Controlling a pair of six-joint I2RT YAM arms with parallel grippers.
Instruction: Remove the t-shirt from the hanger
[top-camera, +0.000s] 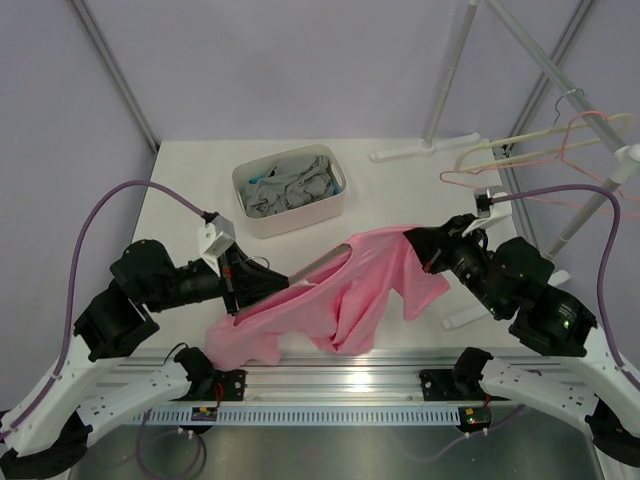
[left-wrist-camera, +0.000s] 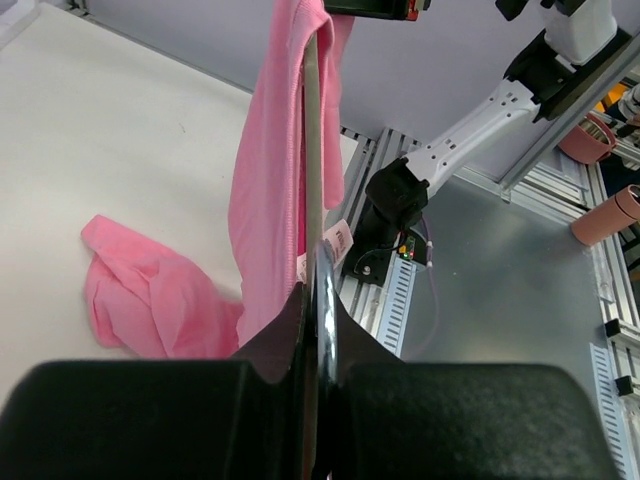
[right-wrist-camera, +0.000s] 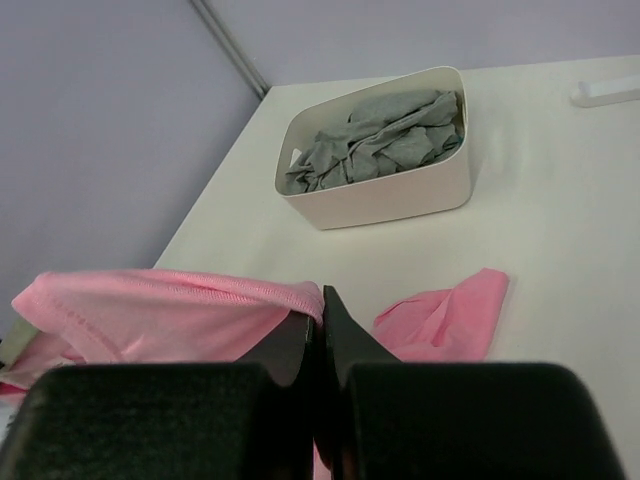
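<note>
The pink t-shirt hangs over the dark grey-brown hanger, which is held above the table; its lower part bunches on the table near the front edge. My left gripper is shut on the hanger's middle, by its hook. In the left wrist view the hanger runs straight up from the shut gripper, with the t-shirt draped beside it. My right gripper is shut on the t-shirt, beyond the hanger's right end. The right wrist view shows that gripper pinching the t-shirt. The hanger's hook shows at my left gripper.
A white tub of grey clothes stands at the table's back middle, also in the right wrist view. A cream hanger and a thin pink wire hanger hang on a white rack at the back right.
</note>
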